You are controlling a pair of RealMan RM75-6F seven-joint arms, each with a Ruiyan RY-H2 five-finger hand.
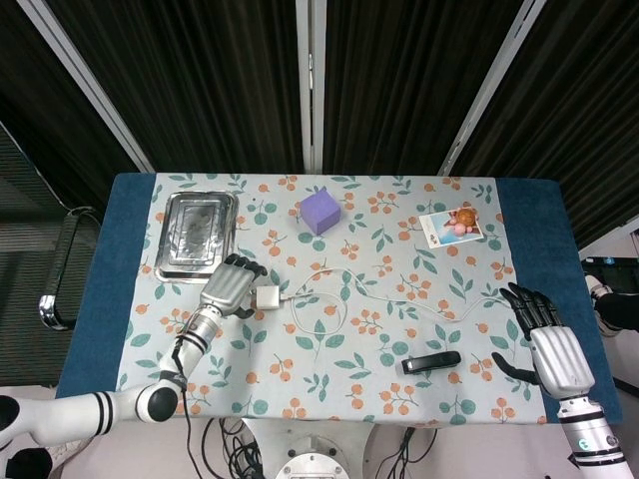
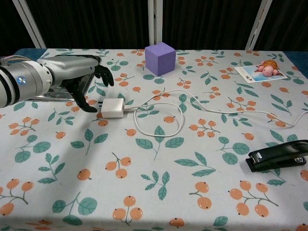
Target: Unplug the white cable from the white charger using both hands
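The white charger [image 1: 268, 297] [image 2: 112, 108] lies on the flowered cloth left of centre, with the white cable [image 1: 339, 295] [image 2: 192, 103] plugged into its right side, looping once and running off to the right. My left hand [image 1: 230, 286] [image 2: 77, 74] hovers just left of the charger with its fingers apart, holding nothing; its fingertips are close to the charger. My right hand [image 1: 547, 345] stays at the table's right front edge, fingers spread and empty, near the cable's far end [image 1: 496, 295].
A metal tray [image 1: 198, 236] [image 2: 33, 94] sits at the back left, partly behind my left arm in the chest view. A purple cube [image 1: 321, 212] [image 2: 160, 58], a toy on a card [image 1: 454, 225] [image 2: 262, 71] and a black stapler [image 1: 431, 362] [image 2: 277, 156] stand around.
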